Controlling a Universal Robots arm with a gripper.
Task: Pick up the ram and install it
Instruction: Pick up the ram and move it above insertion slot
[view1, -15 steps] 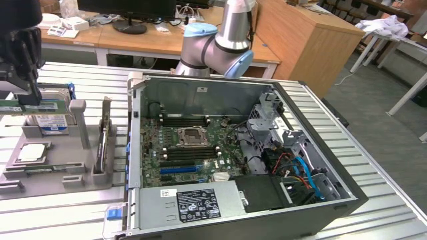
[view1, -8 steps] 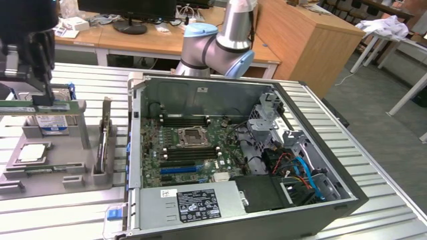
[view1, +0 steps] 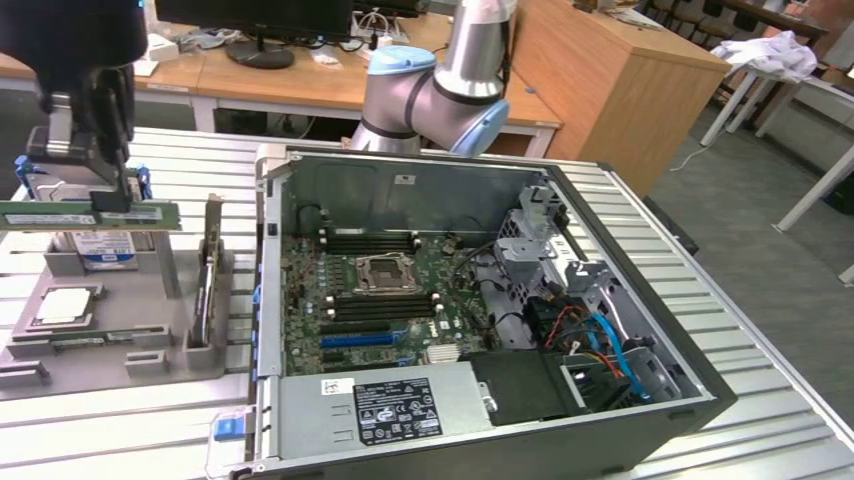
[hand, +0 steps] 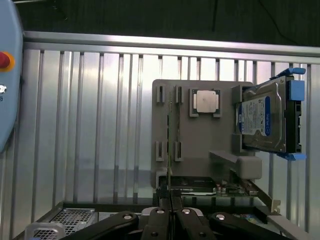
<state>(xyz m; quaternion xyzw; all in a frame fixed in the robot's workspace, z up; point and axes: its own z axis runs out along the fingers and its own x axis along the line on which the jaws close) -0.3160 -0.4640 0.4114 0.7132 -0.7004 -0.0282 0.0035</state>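
Observation:
The ram (view1: 91, 215) is a long thin green stick, held level in the air above the grey parts holder (view1: 147, 310) on the exterior view's left. My gripper (view1: 94, 198) is shut on its upper edge. The wrist view shows the ram (hand: 170, 150) edge-on as a thin line running out from my gripper (hand: 170, 199), whose fingertips (hand: 164, 202) are pressed together on it. The open computer case (view1: 467, 310) lies to the exterior view's right, with its motherboard (view1: 380, 300) and black memory slots (view1: 380, 240) exposed and apart from the ram.
The holder carries a silver-and-blue hard drive (hand: 265, 117), a square processor (hand: 205, 101) and an upright card (view1: 210, 275). The case's metal wall (view1: 267, 260) stands between holder and motherboard. Cables (view1: 601, 340) crowd the case's right side. Ribbed metal table (hand: 100, 125) underneath.

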